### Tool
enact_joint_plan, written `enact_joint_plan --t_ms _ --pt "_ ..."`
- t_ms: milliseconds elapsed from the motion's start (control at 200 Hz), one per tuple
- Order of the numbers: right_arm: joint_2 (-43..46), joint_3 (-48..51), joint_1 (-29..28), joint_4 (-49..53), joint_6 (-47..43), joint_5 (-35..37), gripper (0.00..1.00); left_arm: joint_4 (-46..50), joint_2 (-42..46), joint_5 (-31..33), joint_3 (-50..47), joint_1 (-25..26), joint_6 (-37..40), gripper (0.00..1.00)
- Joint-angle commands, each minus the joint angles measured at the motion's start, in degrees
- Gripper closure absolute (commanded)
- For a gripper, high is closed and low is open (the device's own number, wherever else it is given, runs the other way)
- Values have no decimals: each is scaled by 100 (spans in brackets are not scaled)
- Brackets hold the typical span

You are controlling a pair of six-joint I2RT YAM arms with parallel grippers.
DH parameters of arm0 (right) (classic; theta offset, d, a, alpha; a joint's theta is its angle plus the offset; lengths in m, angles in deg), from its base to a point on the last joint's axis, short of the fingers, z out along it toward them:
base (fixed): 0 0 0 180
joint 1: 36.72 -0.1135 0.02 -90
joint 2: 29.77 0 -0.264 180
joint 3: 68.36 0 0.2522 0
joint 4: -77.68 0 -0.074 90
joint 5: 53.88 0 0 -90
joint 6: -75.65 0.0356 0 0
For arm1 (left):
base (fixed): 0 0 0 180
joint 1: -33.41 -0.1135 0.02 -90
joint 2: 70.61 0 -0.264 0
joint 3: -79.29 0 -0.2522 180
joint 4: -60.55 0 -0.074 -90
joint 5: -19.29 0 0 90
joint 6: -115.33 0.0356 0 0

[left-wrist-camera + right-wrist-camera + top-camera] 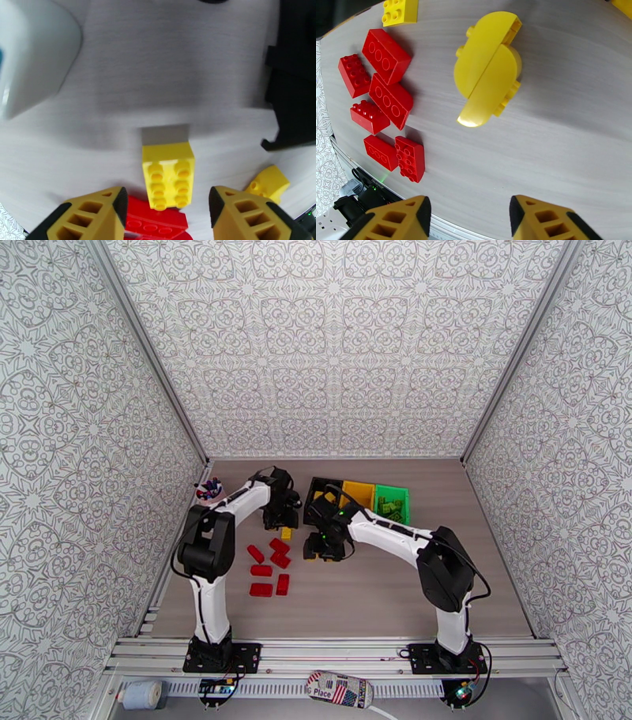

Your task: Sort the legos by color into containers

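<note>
Left wrist: straddles yellow brick (169,173) with left gripper (168,202) parted, gripping nothing. Right wrist: faces curved yellow legos (489,67) with right gripper (470,213) parted, empty.

I run this rig remotely in a robot test cell, a lab bench setup.
I see patterned panels (332,343) in one repeating grey print boxing in a wood-grain table (379,603) on three sides. There are metal corner posts (150,358), an aluminium rail (332,650) along the near edge with both arm bases (213,654) bolted to it, loose cables (478,587), a tape roll (142,695) and a white slotted cable duct beneath.
</note>
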Motion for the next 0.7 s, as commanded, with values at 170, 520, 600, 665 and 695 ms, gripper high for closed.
enact_joint_plan --t_ms 170,520,600,665,695 --pt "197 95 101 166 -2 65 44 18 -276 119 152 144 28 46" --pt "291 135 246 189 -125 -30 45 -16 -296 123 83 166 -135 61" --pt "318 135 280 179 -152 -60 45 -9 -179 130 97 158 -193 65" --pt "333 126 286 135 -178 -98 45 19 -42 139 136 157 -239 68" --pt "340 121 301 118 -184 -127 45 34 25 133 140 142 -262 68"
